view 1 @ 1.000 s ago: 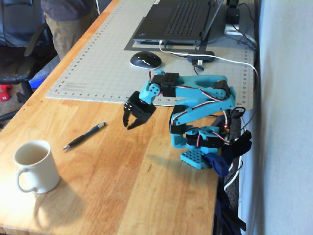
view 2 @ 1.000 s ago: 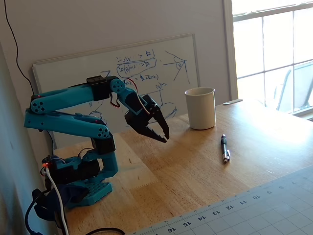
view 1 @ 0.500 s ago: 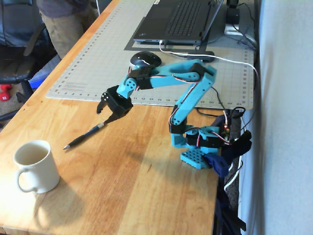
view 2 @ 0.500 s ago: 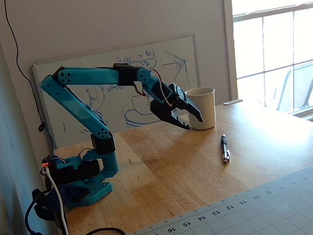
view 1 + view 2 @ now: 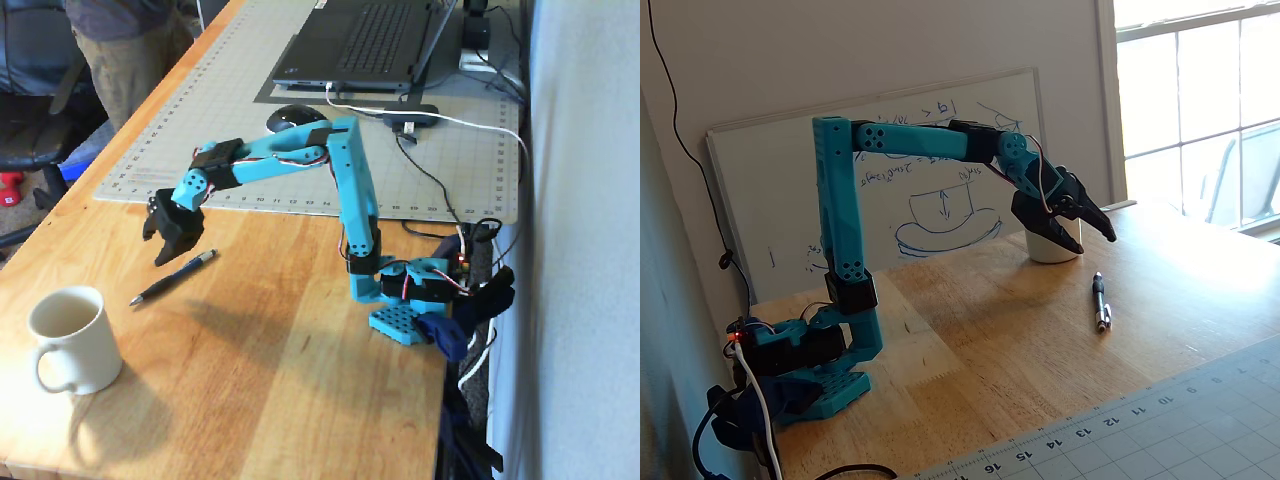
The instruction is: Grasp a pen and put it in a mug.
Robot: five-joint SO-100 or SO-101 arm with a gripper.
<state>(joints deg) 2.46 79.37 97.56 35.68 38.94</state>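
wood table | slim pen flat | cylindrical ceramic mug upright

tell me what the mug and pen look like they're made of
The mug: probably glazed ceramic, going by its smooth cream-white wall and thick rim. The pen: dark barrel, plastic or coated metal, can't tell which; the silvery end looks metallic.

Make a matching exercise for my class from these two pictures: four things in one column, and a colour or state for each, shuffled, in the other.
Things:
1. pen
2. mug
3. gripper
4. laptop

States:
A. standing upright on the wood, handle visible
B. raised above the table, jaws open, holding nothing
C. lying flat on the wood
D. sitting on the gridded cutting mat

Pairs: 1-C, 2-A, 3-B, 4-D
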